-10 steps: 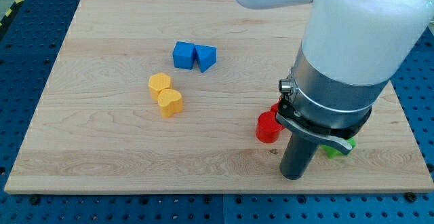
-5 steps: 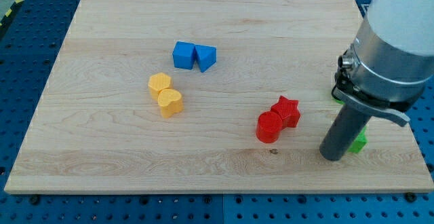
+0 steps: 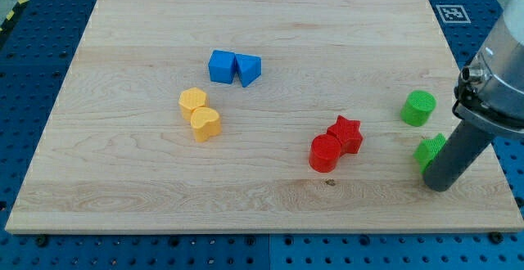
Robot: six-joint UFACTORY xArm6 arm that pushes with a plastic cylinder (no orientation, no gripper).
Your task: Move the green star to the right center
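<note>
my tip (image 3: 440,186) is touching the green star (image 3: 429,150) from the view's bottom-right | star is sitting near the bench (image 3: 270,49) right edge, below centre, under the green cylinder (image 3: 418,107) | nudge toward the view's top is remaining | no jaws fitted

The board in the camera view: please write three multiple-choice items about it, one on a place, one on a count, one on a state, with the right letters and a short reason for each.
1. Where is my tip?
A. by the blue blocks
B. near the view's bottom right
C. at the view's top left

2. How many red blocks are there?
A. one
B. two
C. four

3. How do the two yellow blocks lie?
A. touching
B. far apart
C. stacked

Answers:
1 B: the tip stands beside the partly hidden green block, below the green cylinder.
2 B: the red star and the red cylinder.
3 A: the yellow block meets the other yellow block.
</note>
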